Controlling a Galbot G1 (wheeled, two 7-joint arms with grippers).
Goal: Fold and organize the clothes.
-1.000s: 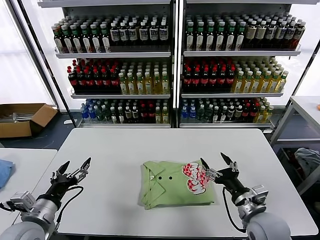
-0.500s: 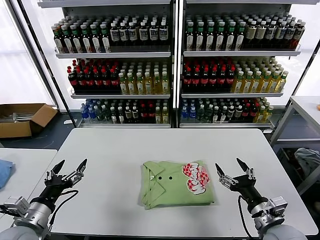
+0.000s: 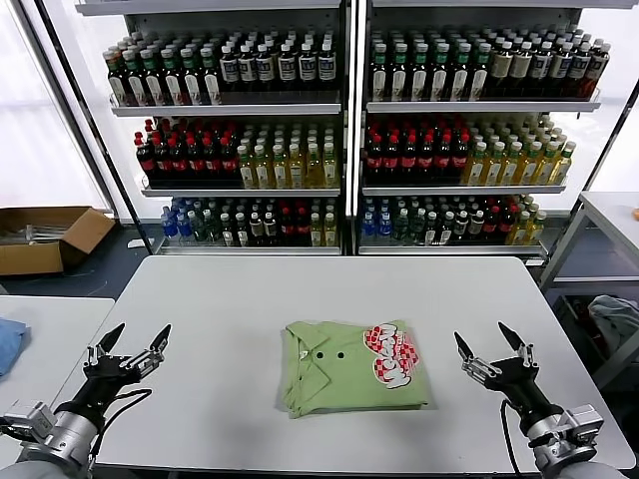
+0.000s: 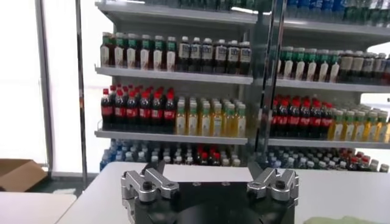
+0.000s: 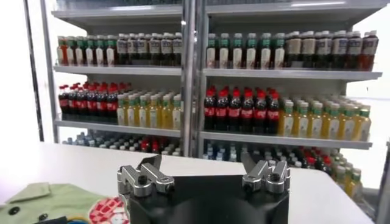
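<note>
The polo shirt lay folded into a compact rectangle near the middle of the bench, collar and buttons up, the checkered graphic at its right edge. The left gripper hovered over the bench's left front corner, the right gripper off the shirt's right side; both were spread wide and empty, clear of the fabric. The fold looked finished, so the sound course was to draw both arms away without brushing or dragging any edge of the stack.

Polo shirt cut off at left wrist frame edge — bottle labels too small to read.
</note>
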